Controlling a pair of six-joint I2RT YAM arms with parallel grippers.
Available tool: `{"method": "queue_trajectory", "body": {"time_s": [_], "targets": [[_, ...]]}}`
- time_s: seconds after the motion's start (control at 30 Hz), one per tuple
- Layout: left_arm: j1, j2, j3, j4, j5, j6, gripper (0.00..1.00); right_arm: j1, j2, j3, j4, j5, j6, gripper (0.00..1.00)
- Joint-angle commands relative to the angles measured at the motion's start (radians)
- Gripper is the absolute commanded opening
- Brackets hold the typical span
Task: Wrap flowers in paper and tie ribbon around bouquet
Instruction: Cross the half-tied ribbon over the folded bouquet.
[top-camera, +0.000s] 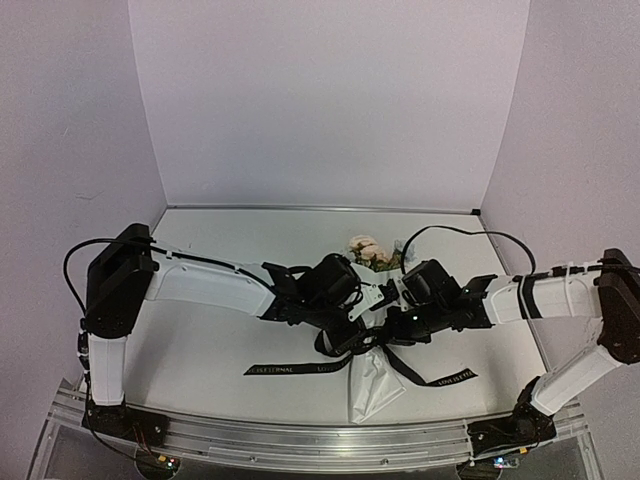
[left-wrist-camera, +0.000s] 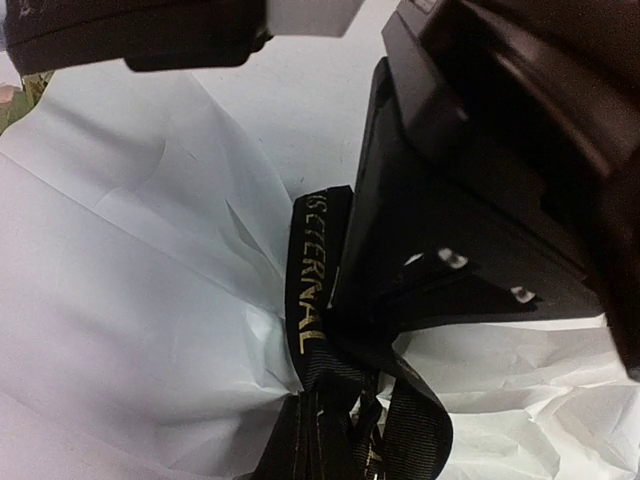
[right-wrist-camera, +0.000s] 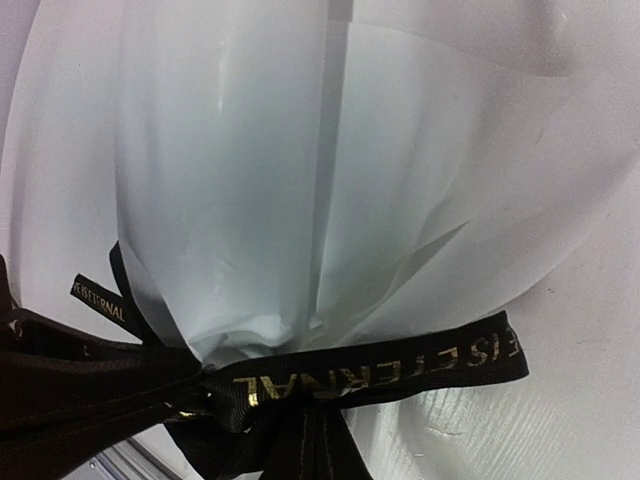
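Both arms meet mid-bench, a bit R of centre. The bouquet (top-camera: 374, 330) lies there w/ the flowers (top-camera: 370, 250) pointing to the far edge and the paper (top-camera: 376, 388) tail toward the near edge. I see the ribbon (top-camera: 296, 369) cinched round the paper neck in a knot; its loose ends trail L and R on the bench (top-camera: 220, 340) near the front edge, gold lettering showing. L gripper (top-camera: 345, 335) is closed right at the knot, but I can't tell what's between its fingers. R gripper (top-camera: 392, 322) is closed too, tip buried in the knot, and looks clamped on ribbon. Paper is bunched and creased above the tie in both wrist cams.
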Motion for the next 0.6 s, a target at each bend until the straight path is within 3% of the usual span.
{"method": "queue_trajectory", "body": {"time_s": [0.0,0.57], "targets": [[0.004,-0.08,-0.016,0.061,0.02,-0.005,0.0,-0.007,0.017,-0.008,0.076,-0.02,0.001,0.0],[0.005,-0.129,-0.072,0.12,0.035,-0.027,0.0,-0.007,0.037,-0.025,0.121,0.009,-0.014,0.0]]}}
